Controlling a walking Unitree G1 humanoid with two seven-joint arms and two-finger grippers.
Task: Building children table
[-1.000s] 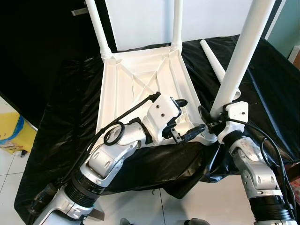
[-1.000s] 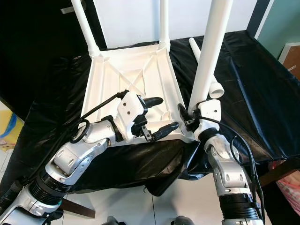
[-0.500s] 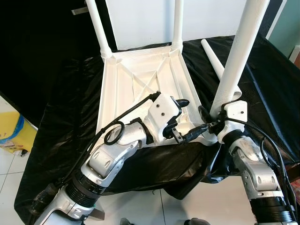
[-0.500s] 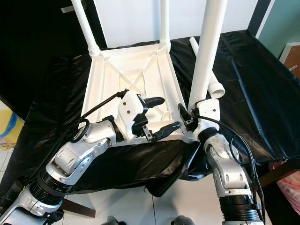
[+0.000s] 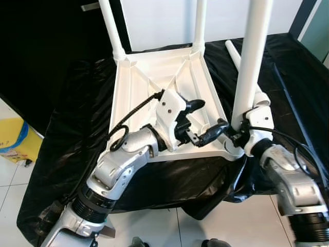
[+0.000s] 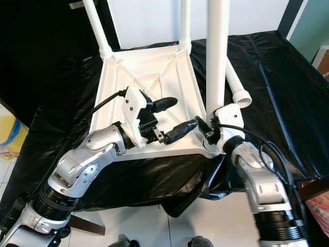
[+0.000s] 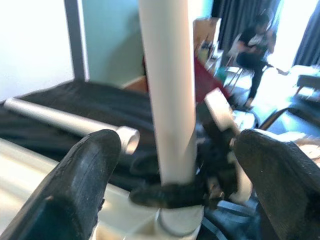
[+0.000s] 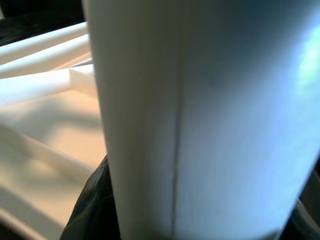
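Upturned white table top on a black-draped bench, third leg standing at its near right corner.

The table top (image 5: 154, 85) lies underside up across the bench (image 5: 77, 103), two legs (image 5: 110, 25) rising from its far corners. The left tool (image 5: 198, 119), fingers spread, hovers over the top's near right part. The right tool (image 6: 205, 129) pinches the base of the upright leg (image 5: 252, 56) at that corner. A loose leg (image 6: 237, 82) lies on the bench's right side.
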